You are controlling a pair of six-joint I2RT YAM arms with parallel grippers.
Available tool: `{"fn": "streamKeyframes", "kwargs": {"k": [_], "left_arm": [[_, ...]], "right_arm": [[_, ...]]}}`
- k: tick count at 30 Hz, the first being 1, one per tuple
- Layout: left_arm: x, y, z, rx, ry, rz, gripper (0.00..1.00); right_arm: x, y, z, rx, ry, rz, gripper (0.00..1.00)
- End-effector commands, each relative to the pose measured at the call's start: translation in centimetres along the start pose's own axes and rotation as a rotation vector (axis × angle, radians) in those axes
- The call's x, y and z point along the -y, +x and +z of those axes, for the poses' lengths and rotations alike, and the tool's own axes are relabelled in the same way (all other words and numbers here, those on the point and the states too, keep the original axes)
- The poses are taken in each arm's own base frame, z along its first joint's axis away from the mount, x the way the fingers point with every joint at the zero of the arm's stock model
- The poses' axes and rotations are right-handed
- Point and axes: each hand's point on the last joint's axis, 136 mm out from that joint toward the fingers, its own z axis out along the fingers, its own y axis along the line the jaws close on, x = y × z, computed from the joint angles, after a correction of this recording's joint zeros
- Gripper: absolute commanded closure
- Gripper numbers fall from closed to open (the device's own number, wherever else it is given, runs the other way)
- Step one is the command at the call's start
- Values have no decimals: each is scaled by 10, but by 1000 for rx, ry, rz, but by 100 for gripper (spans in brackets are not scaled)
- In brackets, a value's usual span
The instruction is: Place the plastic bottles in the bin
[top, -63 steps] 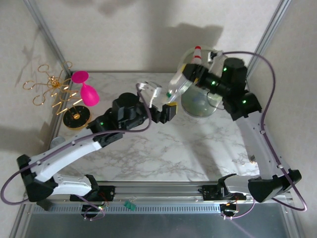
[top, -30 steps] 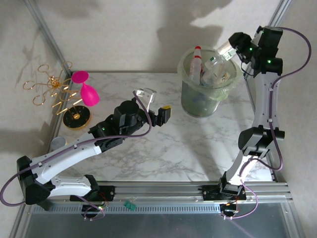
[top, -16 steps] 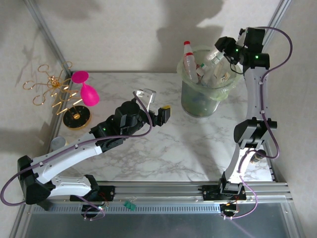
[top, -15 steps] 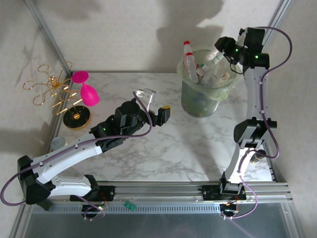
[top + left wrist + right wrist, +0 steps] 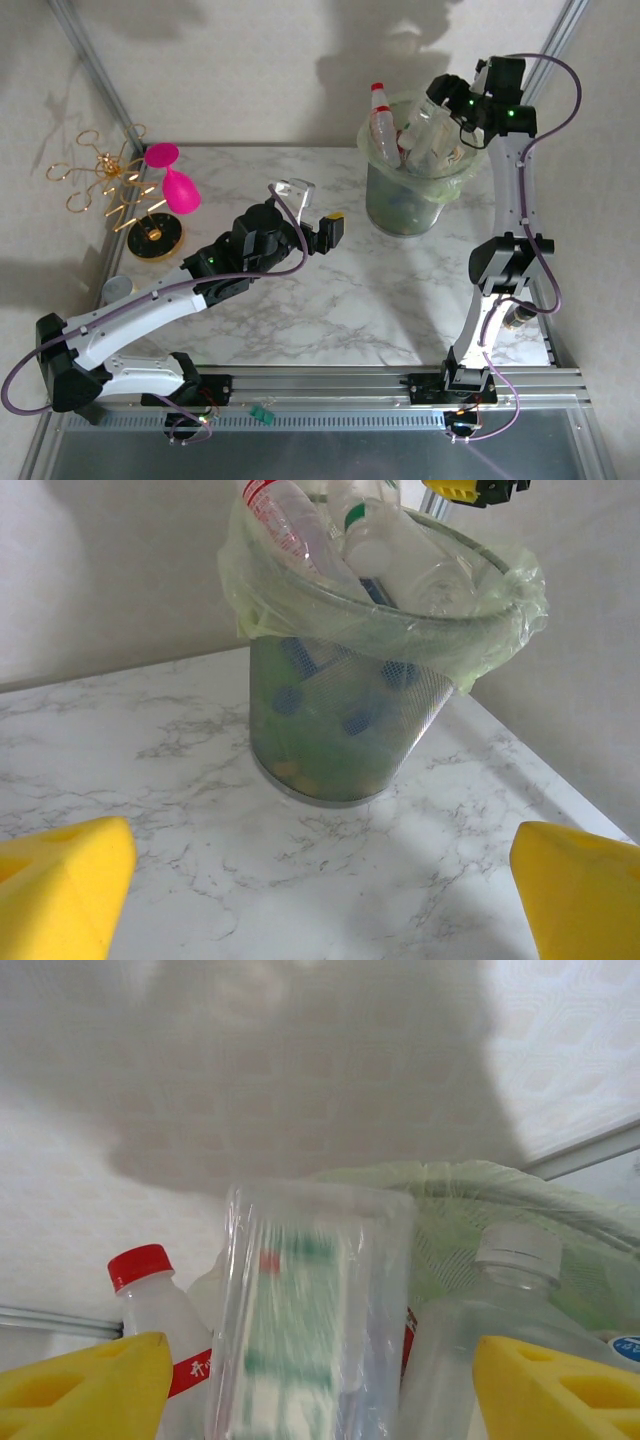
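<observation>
The pale-green bin [image 5: 400,200] stands at the back right of the marble table, packed with plastic bottles; a red-capped one [image 5: 380,110] pokes above its rim. My right gripper [image 5: 447,97] hangs open over the bin's far right rim. Between its wide-apart yellow pads [image 5: 90,1380] drops a blurred clear bottle with a green label [image 5: 310,1310], touching neither pad, with a red-capped bottle [image 5: 150,1290] and a white-capped bottle [image 5: 515,1260] on either side. My left gripper [image 5: 325,232] hovers open and empty left of the bin [image 5: 340,720], facing it.
A pink goblet [image 5: 172,185] and a gold wire stand [image 5: 105,180] on a black base sit at the far left. Metal frame posts rise at both back corners. Bare marble [image 5: 330,880] lies between my left gripper and the bin.
My right arm swung up and right with a clear bottle, then back over the bin, and has let the bottle go. My left gripper drew back slightly, then stayed still.
</observation>
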Motion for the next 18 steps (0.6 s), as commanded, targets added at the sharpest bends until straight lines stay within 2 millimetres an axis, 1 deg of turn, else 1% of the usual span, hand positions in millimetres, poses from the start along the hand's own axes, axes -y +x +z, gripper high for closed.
{"fn": "streamKeyframes", "kwargs": {"k": [1,5,7,9,11,12,14,17,18], "left_arm": [[-1,0,2,8,-7,-11,4],[-2,0,3,9,-10,-12,4],[-2,0,3,8,-15,-9,4],[-3,1,4,8,-18,-7,4],[-3,2,5,5,-21,-6,4],[-3,2,5,4,-22,-6,4],[-4,3,6,2,-26,-5,4],[-5,3,5,2,-30,-2,4],[-6,2,5,5,-35,-2,4]], "right_arm": [[4,-4,3,30,30,-30,19],[9,-3,11,33,53,-34,20],[14,-1,17,29,69,-39,25],[16,3,25,23,83,-57,34],[16,8,33,16,96,-75,36],[17,10,38,10,101,-82,37],[20,17,46,-8,109,-86,43],[23,33,56,-45,140,-107,47],[21,37,57,-51,153,-124,48]]}}
